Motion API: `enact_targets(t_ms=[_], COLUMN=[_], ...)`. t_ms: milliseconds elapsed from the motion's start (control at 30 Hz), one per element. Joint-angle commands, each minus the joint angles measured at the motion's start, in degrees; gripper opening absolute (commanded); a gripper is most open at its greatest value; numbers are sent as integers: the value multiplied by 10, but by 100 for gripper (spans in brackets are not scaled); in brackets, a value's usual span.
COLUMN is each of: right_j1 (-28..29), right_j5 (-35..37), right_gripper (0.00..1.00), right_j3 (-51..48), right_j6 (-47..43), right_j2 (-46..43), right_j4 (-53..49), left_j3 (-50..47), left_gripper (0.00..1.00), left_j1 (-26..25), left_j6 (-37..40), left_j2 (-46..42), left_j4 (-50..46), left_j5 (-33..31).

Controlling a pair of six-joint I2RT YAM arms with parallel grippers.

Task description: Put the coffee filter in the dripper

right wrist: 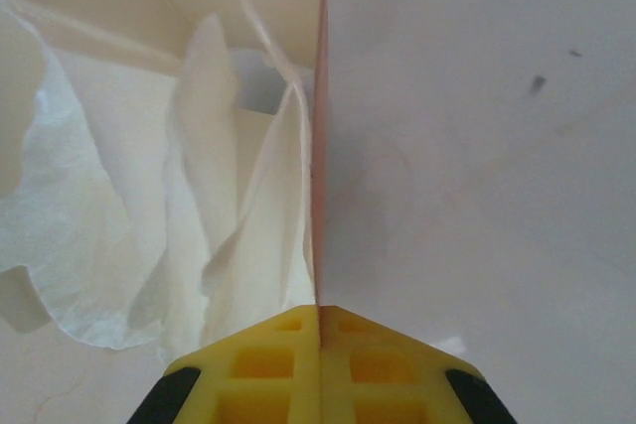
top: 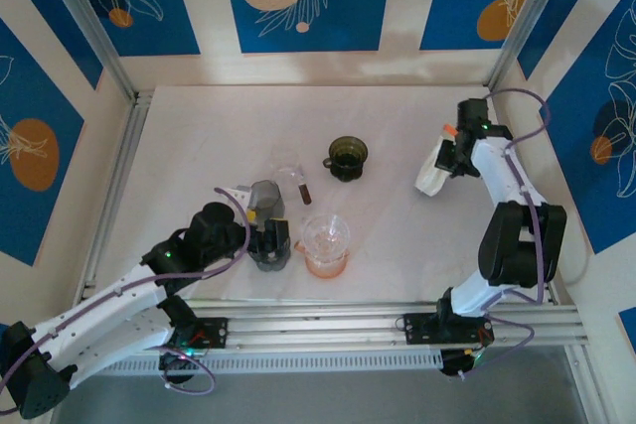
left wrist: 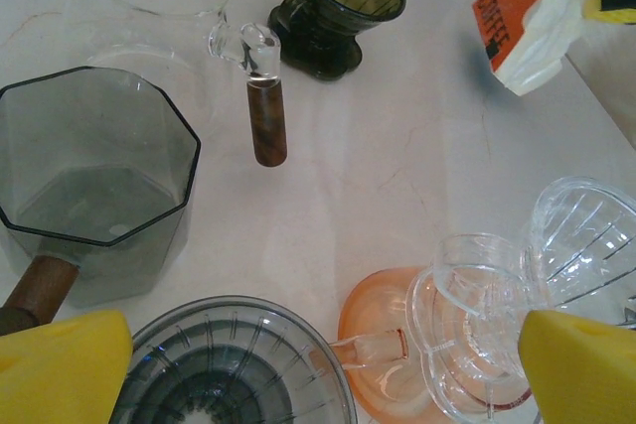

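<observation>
Hovering wide open over the grey dripper, the left gripper holds nothing; the right gripper is closed at the orange edge of the filter box

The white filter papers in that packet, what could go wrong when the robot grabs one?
The right fingers are shut on the filter pack's orange-edged wall, so the whole pack might lift instead of one filter. The filters look crumpled and bunched, so several could come out or tear. The gray dripper sits crowded beside a glass pot, easy to bump.
</observation>
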Motion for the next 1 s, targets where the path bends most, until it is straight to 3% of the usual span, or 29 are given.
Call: enact_targets(t_ms=[0,367,733,800,967], right_j1=[28,106,118,121,122], right_j5=[3,17,28,28,36], right_gripper=[0,0,0,3,21], right_j3=[37,119,147,146,136], right_j6=[-62,-152,-137,-137,-130], right_j2=[32,120,165,166,161], right_j4=[-27,-29,-16,-12,-6], left_j3=[27,60,71,71,69], left_gripper=[100,100,100,100,100], left_j1=[6,6,6,5,6], left_j6=[-14,-22,-34,-34,-33], left_j2=[-2,21,59,62,65], left_j4=[-20,-48,-42,-40,-30], left_j5=[10,3,18,20,32])
